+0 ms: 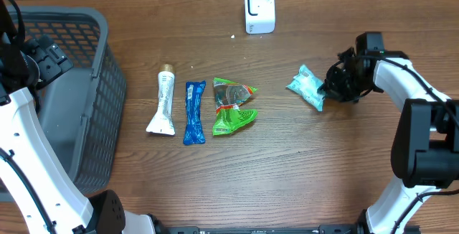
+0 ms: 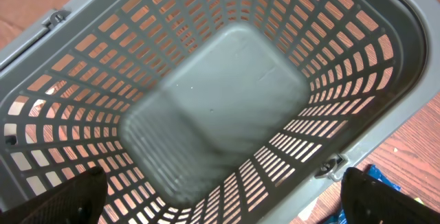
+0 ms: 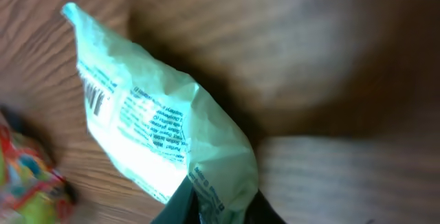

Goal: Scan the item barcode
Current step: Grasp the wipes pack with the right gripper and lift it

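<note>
Basket (image 1: 107, 112) is filling the left edge of the overhead frame, and my left gripper (image 2: 220, 200) is hanging over it with fingers spread wide, holding nothing. Toward the centre, a white tube (image 1: 164, 105), a blue sachet (image 1: 194, 112) and a green wrapper (image 1: 233, 106) are lying side by side, with the white scanner (image 1: 259, 8) standing at top centre. At the right, my right gripper (image 1: 336, 83) is pinching the mint-green pouch (image 1: 307, 85) by its right-hand edge, well apart from the scanner. In the wrist view my fingertips are clamping a crinkled corner at the bottom, and the barcode (image 3: 95, 100) is showing at the left. I'm judging the pouch light, soft and probably slick, so it is likely to droop or twist when lifted. A corner or seam grip, clear of the barcode, is looking right.
</note>
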`<state>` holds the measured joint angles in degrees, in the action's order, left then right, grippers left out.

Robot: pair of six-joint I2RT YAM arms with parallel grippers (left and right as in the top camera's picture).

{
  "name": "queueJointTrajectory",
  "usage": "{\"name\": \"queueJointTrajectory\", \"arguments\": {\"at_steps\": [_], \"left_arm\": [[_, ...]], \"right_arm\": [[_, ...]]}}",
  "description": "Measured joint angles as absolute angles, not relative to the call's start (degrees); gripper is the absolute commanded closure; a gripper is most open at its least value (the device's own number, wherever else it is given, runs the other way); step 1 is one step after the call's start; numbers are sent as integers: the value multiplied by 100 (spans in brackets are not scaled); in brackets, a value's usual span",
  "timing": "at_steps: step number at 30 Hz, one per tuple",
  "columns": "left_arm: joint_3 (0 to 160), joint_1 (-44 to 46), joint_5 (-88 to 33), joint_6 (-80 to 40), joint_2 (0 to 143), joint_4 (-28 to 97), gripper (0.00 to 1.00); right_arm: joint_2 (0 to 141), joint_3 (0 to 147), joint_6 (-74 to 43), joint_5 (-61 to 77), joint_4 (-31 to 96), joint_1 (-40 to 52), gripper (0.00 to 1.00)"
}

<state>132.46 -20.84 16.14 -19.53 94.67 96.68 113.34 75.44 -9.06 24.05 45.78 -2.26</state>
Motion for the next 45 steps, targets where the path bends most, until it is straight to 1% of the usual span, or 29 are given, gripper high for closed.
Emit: {"name": "queueJointTrajectory", "arguments": {"at_steps": [1,3,4,5,6,7,9,14,17,20,22,23,25,26,27,34,40,45], "left_arm": [[13246,-2084,1614,-1953,9467,9668,0],[13246,-2084,1614,-1953,9470,9671,0],[13246,-2084,1614,-1953,9467,9668,0],[13246,-2084,1614,-1953,9467,9668,0],[13246,-2084,1614,-1953,9467,9668,0],[13246,-2084,1614,-1953,9467,9668,0],[13246,-2084,1614,-1953,9467,9668,0],[13246,-2084,1614,-1953,9470,9671,0],[13246,-2084,1614,-1953,9470,9671,1],[13246,-2084,1614,-1953,9467,9671,0],[13246,-2084,1612,-1953,9470,9668,1],[13246,-2084,1614,-1953,9470,9668,0],[13246,-2084,1614,-1953,9470,9668,0],[13246,-2084,1614,-1953,9470,9668,0],[13246,-2084,1614,-1953,9470,9671,0],[13246,-2084,1614,-1953,9470,9668,0],[13246,-2084,1612,-1953,9470,9668,0],[13246,-2084,1614,-1953,9470,9671,1]], "right_arm": [[11334,7579,-655,2340,4560,-228,75],[11334,7618,-270,2189,4547,-226,66],[11334,7618,-154,2141,4547,-226,59],[11334,7618,-56,2067,4556,-226,50],[11334,7618,3,2045,4569,-226,44],[11334,7618,10,2008,4576,-226,43],[11334,7618,-78,1997,4589,-226,43],[11334,7601,-746,2071,4563,-226,43],[11334,7426,-1100,2174,4250,-226,45],[11347,7212,-1330,2392,4045,-226,51],[11371,7140,-1448,2550,3940,-226,62],[11378,7113,-1498,2613,3870,-226,71],[11382,7076,-1546,2718,3771,-226,86],[11382,7070,-1584,2751,3734,-226,93],[11382,7070,-1586,2794,3706,-226,96],[11384,7133,-1636,3015,3883,-272,96],[11288,7500,-954,3527,4587,-456,96],[10803,7979,-183,3800,5330,-484,96]]}}
